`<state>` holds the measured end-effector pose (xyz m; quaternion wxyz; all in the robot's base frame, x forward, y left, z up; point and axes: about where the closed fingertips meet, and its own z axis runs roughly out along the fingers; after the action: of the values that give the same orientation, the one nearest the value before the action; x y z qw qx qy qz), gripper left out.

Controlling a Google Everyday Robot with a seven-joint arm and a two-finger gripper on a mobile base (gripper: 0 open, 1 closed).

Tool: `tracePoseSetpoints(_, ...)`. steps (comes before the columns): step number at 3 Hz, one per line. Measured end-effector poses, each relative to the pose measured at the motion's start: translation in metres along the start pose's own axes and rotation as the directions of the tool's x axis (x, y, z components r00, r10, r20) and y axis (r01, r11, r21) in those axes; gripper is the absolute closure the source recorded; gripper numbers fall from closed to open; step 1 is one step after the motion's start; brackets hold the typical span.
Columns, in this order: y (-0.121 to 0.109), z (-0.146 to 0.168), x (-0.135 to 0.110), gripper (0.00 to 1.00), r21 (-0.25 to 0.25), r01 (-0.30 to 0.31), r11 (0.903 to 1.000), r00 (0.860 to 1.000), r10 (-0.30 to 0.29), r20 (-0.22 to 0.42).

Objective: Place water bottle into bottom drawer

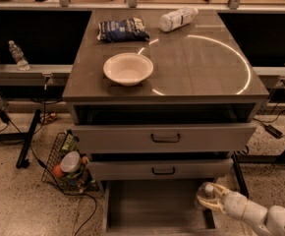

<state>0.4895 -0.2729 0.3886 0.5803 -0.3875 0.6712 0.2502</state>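
Note:
My gripper [212, 198] is at the lower right, at the right edge of the pulled-out bottom drawer [152, 200]. It is shut on the clear water bottle [205, 195], whose white cap points up. The bottle hangs over the drawer's right wall. The drawer is a plain grey box below two shallower drawers with dark handles [165, 138].
On the cabinet top [206, 63] sit a white bowl [128, 68], a dark chip bag [122, 29] and a lying bottle wrapped in a white label [178, 18]. A wire basket with items [68, 165] stands at the lower left. A small bottle [18, 54] stands on the left ledge.

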Motion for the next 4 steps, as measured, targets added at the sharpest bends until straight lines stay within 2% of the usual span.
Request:
tracePoseSetpoints(1, -0.009, 0.009, 0.040, 1.00, -0.003, 0.039, 0.9992, 0.999, -0.039, 0.000)
tracePoseSetpoints(2, -0.021, 0.029, 0.091, 1.00, -0.027, 0.061, 0.9978, 0.998, -0.061, -0.003)
tracePoseSetpoints(3, -0.027, 0.045, 0.117, 1.00, -0.042, 0.060, 0.9973, 0.998, -0.060, -0.006)
tracePoseSetpoints(4, -0.019, 0.065, 0.141, 1.00, -0.087, 0.044, 0.9953, 0.999, -0.046, -0.017)
